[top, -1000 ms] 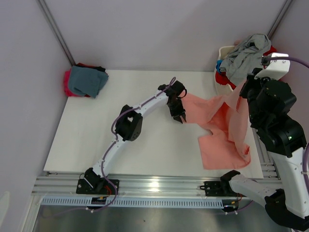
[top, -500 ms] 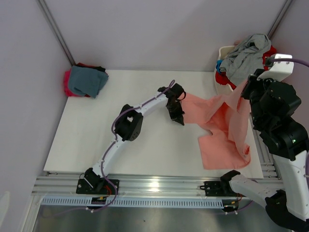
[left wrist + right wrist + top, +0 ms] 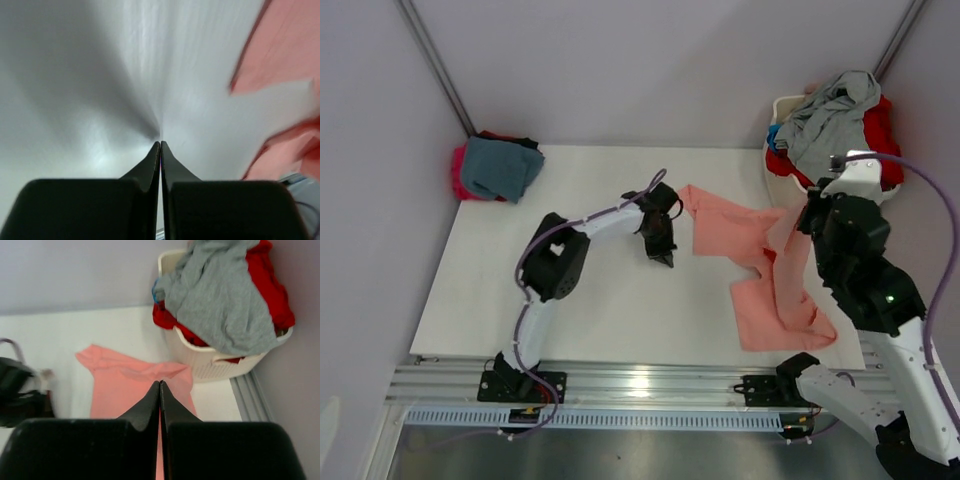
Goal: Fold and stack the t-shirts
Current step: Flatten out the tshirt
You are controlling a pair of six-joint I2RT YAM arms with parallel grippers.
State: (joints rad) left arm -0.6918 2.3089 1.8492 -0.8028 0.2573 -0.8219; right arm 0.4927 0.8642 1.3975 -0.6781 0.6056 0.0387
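A large salmon-pink cloth t-shirt (image 3: 732,232) lies half spread on the white table (image 3: 570,320), just to the left of the white slotted plastic laundry basket (image 3: 782,103) and nearer to the arms than the basket is. Its long axis runs on a diagonal. One flat corner points to the left, away from the basket, and the wider crumpled part lies on the near side of the basket, close to the table's right edge. It cannot be told which end is the neck.

A ridge of this shirt rises from the table just in front of the basket, up to the right gripper (image 3: 160,385). Its fingers are pressed together, and a thin line of pink cloth shows between them, so it pinches the shirt.

The left gripper (image 3: 665,258) is to the left of the basket, beside the shirt's left corner. Its fingers (image 3: 150,165) are together and point down at bare table, with no cloth seen between them.

A grey t-shirt (image 3: 830,115) hangs over the basket's rim, on top of a red one (image 3: 880,130). Far to the left of the basket, at the table's other far corner, a teal-blue t-shirt (image 3: 498,168) lies folded on a magenta one (image 3: 458,170).
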